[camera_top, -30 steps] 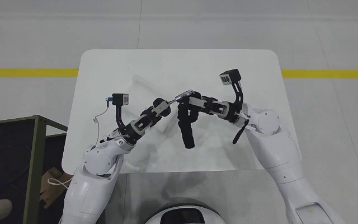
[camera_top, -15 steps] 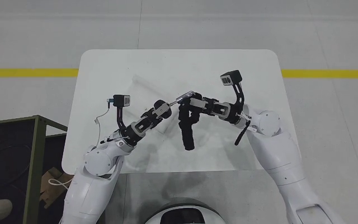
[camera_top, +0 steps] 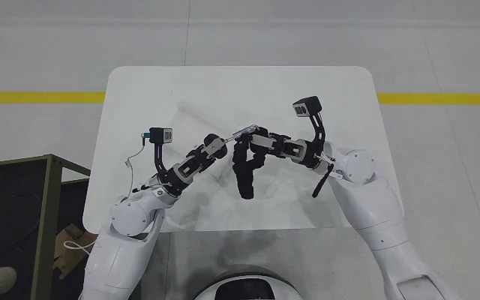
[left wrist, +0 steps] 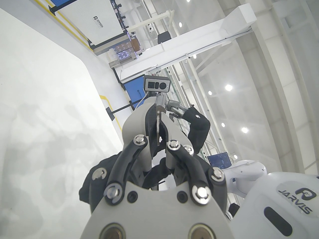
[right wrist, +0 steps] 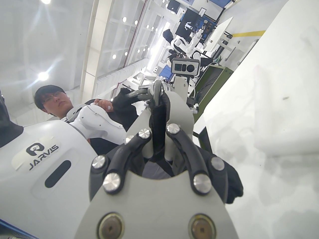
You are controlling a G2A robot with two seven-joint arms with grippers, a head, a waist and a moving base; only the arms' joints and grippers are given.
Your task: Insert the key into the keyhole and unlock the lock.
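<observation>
White tabletop lies well below both my arms, which meet in the air over its middle. My left gripper has its fingers clamped on the flat key. My right gripper is pinched shut on the lock, held tip to tip with the key. Over the last second my wrists have barely shifted. The lock's black cable has bowed out, though, and its loose end has swung toward my left side. I take that to mean I am working key against lock at the keyhole, not closing the gap. The key's blade shows past my left fingers, meeting the lock's metal end. From above the joint is too small to read, so I cannot tell whether the key is seated or has turned.
</observation>
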